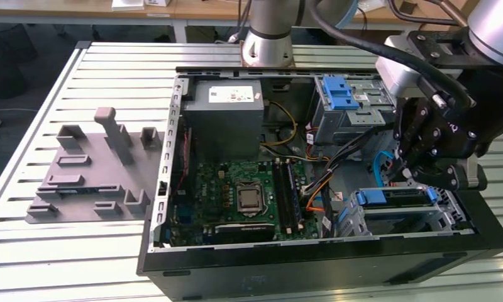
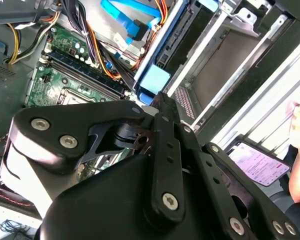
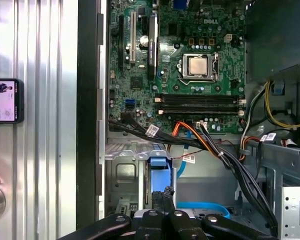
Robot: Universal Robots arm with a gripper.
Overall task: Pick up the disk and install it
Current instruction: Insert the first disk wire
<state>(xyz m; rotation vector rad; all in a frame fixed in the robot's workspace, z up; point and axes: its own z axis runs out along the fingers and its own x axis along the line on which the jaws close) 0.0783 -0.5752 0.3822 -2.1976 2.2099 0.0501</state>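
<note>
We're seeing the slatted table (image 1: 33, 82) carrying the open PC case (image 1: 319, 267), exterior view. Drive cage (image 1: 453, 217) is sitting lower right of frame w/ the disk (image 1: 402, 196) already lying inside it, blue end facing the mobo (image 1: 234, 195). The gripper (image 1: 429, 179) is hanging just above the disk. Its fingers (image 3: 156, 200) are looking pressed together, clamping nothing, tips just beside the blue tab (image 3: 159, 162). We're judging pickup done, insertion mostly done; can't tell whether it's fully seated or latched.
</note>
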